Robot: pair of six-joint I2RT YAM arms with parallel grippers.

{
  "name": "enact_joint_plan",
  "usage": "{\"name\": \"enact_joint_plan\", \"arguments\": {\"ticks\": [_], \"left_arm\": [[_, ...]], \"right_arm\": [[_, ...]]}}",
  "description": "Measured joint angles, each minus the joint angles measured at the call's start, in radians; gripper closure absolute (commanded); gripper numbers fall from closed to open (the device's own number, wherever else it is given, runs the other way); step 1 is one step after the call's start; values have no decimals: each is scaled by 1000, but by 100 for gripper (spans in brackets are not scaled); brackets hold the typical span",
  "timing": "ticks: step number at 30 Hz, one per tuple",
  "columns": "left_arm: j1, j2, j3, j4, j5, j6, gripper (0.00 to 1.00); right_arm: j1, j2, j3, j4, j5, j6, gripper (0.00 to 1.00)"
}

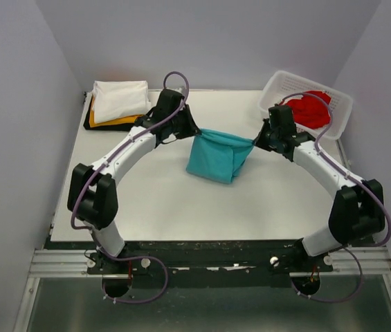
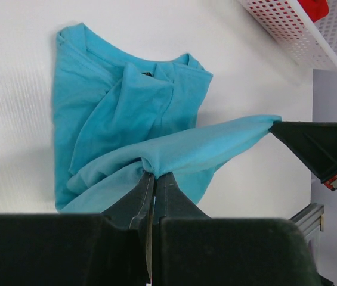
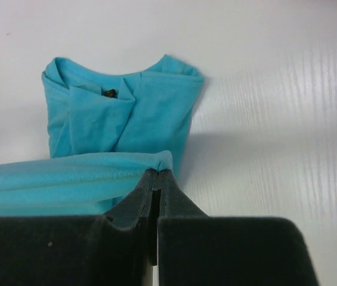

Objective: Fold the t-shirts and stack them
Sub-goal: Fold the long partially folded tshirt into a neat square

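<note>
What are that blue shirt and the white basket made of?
Teal t-shirt: soft matte knit cloth, likely cotton; it drapes, folds and creases.
Basket: white plastic, slightly glossy, seemingly rigid, moulded with a lattice of small holes.

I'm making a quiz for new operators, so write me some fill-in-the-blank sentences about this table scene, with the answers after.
1. The left gripper and right gripper are both shut on the ___ shirt.
2. The red shirt lies in the white ___.
3. The topmost layer of the pile at the far left is ___.
Answers: teal; basket; white.
</note>
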Motion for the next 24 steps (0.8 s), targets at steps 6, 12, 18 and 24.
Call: {"name": "enact_joint_plan", "arguments": {"ticks": [6,12,18,24], "left_arm": [[41,172,160,-18,48,15,100],[66,380,319,-60,88,27,84],[91,544,500,-119,116,27,1],[109,552,577,-151,127,49,1]], "right_arm": [[-50,165,55,50,-72,-13,99],[-93,306,101,91,-132,-28,82],[-120,465,219,109,-158,-51,26],[-127,451,243,122,-165,-50,0]]}}
